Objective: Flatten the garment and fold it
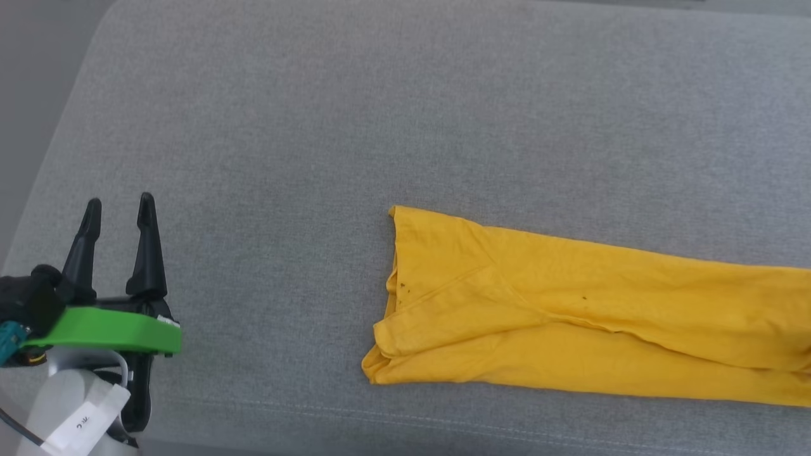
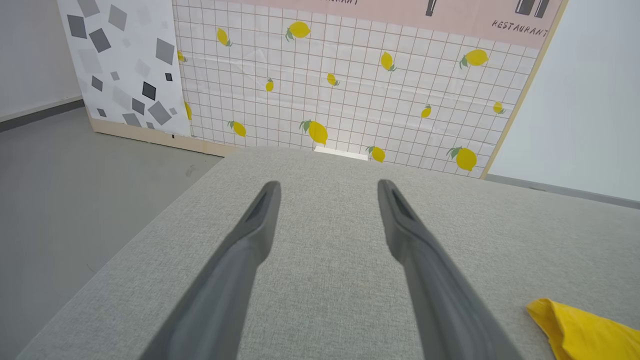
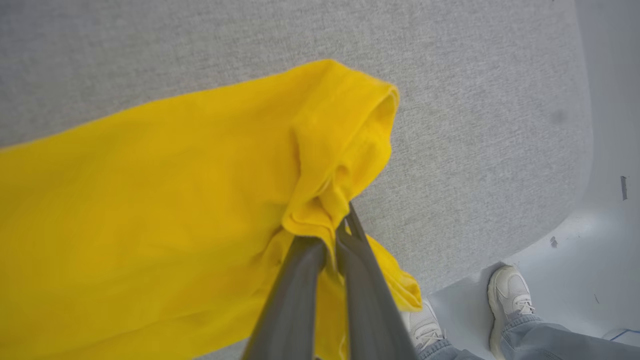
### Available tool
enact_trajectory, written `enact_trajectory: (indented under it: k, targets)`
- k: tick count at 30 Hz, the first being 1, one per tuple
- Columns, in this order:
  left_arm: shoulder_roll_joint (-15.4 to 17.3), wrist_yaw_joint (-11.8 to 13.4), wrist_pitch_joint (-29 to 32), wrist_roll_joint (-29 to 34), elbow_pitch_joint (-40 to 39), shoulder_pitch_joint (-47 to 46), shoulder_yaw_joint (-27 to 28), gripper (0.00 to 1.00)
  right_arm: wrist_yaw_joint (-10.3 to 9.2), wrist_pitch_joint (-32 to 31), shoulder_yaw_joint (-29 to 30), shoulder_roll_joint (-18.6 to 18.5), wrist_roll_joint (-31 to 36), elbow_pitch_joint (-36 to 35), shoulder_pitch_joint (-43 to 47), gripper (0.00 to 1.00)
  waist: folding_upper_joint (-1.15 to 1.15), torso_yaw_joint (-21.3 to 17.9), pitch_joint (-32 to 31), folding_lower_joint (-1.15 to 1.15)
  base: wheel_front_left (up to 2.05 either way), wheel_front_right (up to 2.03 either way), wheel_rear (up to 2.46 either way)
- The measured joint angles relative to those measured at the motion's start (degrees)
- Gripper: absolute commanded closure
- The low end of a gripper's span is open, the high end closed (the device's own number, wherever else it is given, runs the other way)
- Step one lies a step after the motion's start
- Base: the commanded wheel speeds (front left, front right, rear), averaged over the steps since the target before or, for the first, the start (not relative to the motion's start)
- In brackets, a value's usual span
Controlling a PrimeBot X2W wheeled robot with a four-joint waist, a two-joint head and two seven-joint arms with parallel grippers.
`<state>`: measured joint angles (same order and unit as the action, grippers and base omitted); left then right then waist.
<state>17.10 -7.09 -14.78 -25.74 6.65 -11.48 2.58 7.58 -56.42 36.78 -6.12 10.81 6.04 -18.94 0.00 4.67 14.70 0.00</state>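
While your right gripper [image 3: 344, 227] has its fingers pressed together on a bunched corner of the garment [image 1: 570, 316], I'd carry that end low and evenly so the layers don't slip. The long yellow strip lies from centre to right edge of the head frame. Your left gripper [image 1: 120, 202] hovers spread and empty at lower left. Beyond, the grey fabric-covered table [image 1: 253, 126] looks smooth. A person's shoes [image 3: 510, 290] stand beside it, and a lemon-print panel [image 2: 350, 75] backs the room.
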Motion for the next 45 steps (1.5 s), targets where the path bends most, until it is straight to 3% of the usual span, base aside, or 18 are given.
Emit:
enact_trajectory:
  k: [4,10,17,25,33,45]
  targets:
    - [-0.4,0.0,0.0,0.0,0.2,1.4,0.5,0.0,0.0,-5.9,-9.4,-2.0,-1.4,-3.8,3.1,1.0,0.0,-0.3,-1.6,0.0,0.0,0.0,0.0]
    - [-1.7,0.0,0.0,0.1,0.4,3.9,1.3,0.0,0.0,-14.4,-22.0,-4.1,-13.3,-12.7,8.1,1.0,0.0,-1.1,-4.6,0.0,0.0,0.0,0.0]
    - [-2.4,0.0,0.0,0.2,0.6,5.6,1.6,0.0,0.0,-14.1,-33.5,-1.3,-22.2,-16.2,8.4,1.0,0.0,-1.9,-7.0,0.0,0.0,0.0,0.0]
    - [-3.0,0.0,0.0,0.1,0.9,6.8,0.7,0.0,-0.01,-5.0,-44.8,2.9,-26.2,-6.1,1.8,1.0,0.0,-0.2,-7.0,0.0,0.0,0.0,0.0]
    - [-3.1,0.0,0.0,-0.1,1.6,6.8,-0.8,0.0,-0.01,3.7,-53.9,3.2,-34.0,6.9,-5.2,1.0,0.0,3.3,-6.2,0.0,0.0,0.0,0.0]
    - [-3.5,0.0,0.0,-1.1,2.6,6.0,-2.5,0.0,-0.01,16.2,-59.6,3.2,-40.3,26.8,-14.2,1.0,0.0,7.1,-3.2,0.0,0.0,0.0,0.0]
